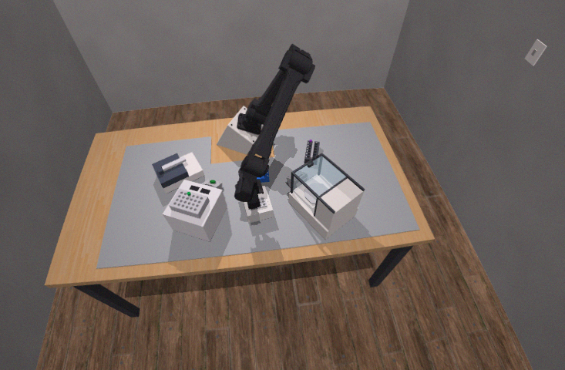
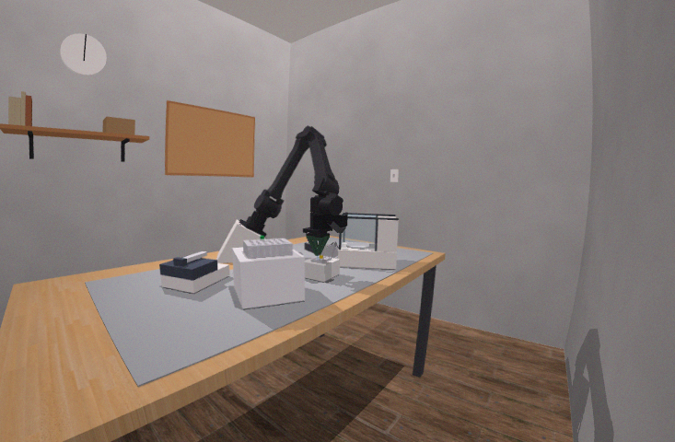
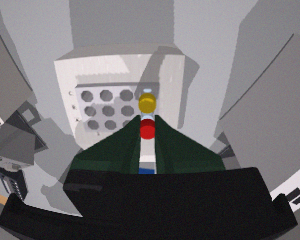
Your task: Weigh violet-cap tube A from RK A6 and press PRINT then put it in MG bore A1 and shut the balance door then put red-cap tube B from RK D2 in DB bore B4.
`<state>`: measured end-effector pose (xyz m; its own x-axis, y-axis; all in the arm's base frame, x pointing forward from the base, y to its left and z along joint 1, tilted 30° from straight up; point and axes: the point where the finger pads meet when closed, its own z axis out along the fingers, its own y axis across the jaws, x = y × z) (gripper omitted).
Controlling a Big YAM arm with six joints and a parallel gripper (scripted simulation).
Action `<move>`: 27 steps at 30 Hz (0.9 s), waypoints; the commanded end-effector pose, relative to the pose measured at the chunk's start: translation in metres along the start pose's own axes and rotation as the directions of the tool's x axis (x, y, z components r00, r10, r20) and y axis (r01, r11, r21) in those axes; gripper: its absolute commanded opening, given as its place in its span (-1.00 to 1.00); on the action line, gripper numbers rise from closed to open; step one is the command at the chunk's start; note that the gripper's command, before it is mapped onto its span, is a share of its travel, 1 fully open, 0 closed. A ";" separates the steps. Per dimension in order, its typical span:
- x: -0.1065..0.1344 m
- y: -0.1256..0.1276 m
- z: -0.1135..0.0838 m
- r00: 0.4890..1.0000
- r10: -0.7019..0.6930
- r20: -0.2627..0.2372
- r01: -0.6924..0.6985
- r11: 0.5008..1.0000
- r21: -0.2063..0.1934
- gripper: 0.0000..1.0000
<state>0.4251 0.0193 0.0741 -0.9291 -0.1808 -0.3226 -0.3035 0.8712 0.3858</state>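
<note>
Jaws clamped on red-capped tube B (image 3: 148, 130), gripper (image 3: 148, 135) over small white dry block (image 3: 121, 71), frame centre. Step 4; next, align with B4, beside yellow-capped tube (image 3: 148, 102).

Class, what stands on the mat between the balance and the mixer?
The dry block, under the end effector holding the red-capped tube; the top view shows it.

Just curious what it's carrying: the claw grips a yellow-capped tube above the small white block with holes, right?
No: the wrist view shows the claw gripping a red-capped tube above the block. The yellow cap lies beyond it.
</note>
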 end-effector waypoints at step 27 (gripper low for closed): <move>-0.003 0.001 0.015 1.000 -0.003 0.002 0.003 1.000 -0.001 -0.82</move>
<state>0.4267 0.0231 0.0667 -0.9293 -0.1801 -0.3225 -0.3028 0.8714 0.3860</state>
